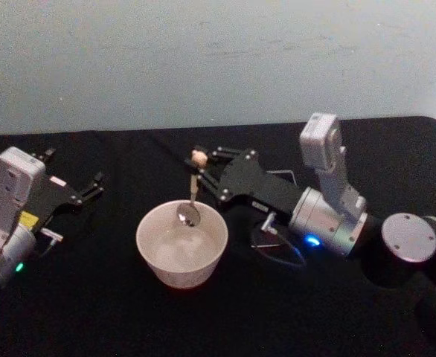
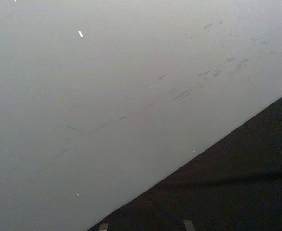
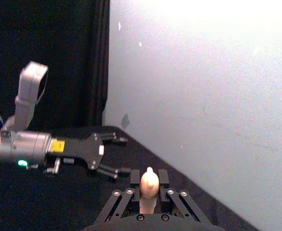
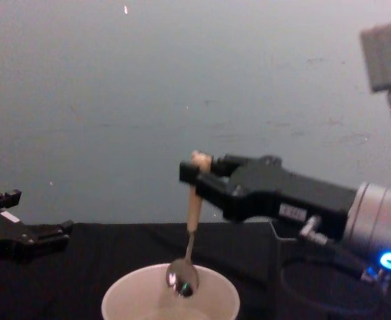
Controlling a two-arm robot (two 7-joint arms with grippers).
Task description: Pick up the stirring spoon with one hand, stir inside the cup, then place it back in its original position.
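**Where is the spoon?**
The slim stirring spoon (image 1: 193, 192), with a pale beige handle topped by a tiny bear head, hangs upright. Its shiny round metal bowl sits at rim level on the far side of the wide, cream-white round cup (image 1: 181, 271), which stands on the black worktop (image 1: 91, 312).

**What holds it?**
The right hand (image 1: 201, 169) reaches in from the right. It is clenched on the handle just below the bear head.

**And the other hand?**
The left hand (image 1: 75, 165) hovers over the left of the worktop. Its fingers are spread and grasp nothing, well apart from the cup.

Black tablecloth (image 1: 218, 320), pale grey scuffed wall (image 1: 203, 59) behind its far edge
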